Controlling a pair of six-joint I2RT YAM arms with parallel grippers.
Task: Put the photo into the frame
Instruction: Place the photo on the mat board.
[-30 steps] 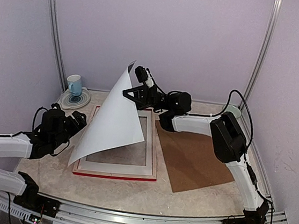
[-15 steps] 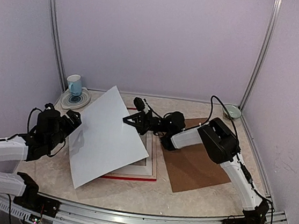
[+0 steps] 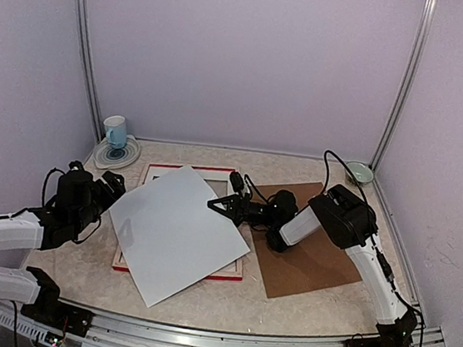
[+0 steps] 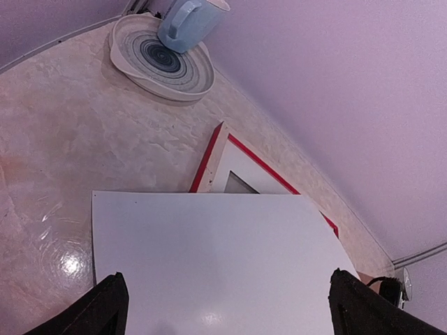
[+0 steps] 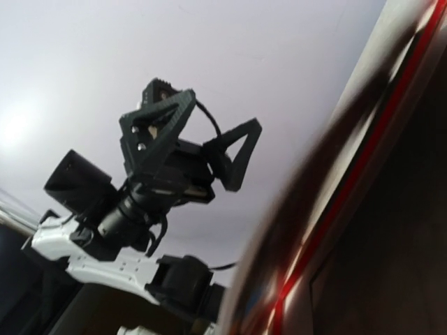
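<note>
From above, the photo (image 3: 178, 234) lies white back up, turned askew across the frame (image 3: 169, 166), which rests flat on the tabletop (image 3: 200, 300). The photo's near corner overhangs the frame's near red rail, and its left corner pokes past the left rail. The right gripper (image 3: 218, 205) reaches in low from the right. Its fingers are drawn together on the photo's far-right edge, and as far as this view shows they are nipping the sheet. A brown board (image 3: 313, 267) lies flat just right of the frame, under that arm, and a small green bowl (image 3: 357, 171) sits in the far right corner.

The left gripper (image 3: 111, 187) hovers by the photo's left corner. Its own wrist view shows its black fingers (image 4: 105, 307) spread wide with the sheet's white back below them. That view also shows the frame's far-left corner uncovered, with a white border inside it, and beyond it a blue mug (image 4: 188, 21) on a ringed plate (image 4: 140, 66).

The right wrist view is blurred close up. It catches a red streak along a dark surface, and I cannot tell whether its own fingers show there
</note>
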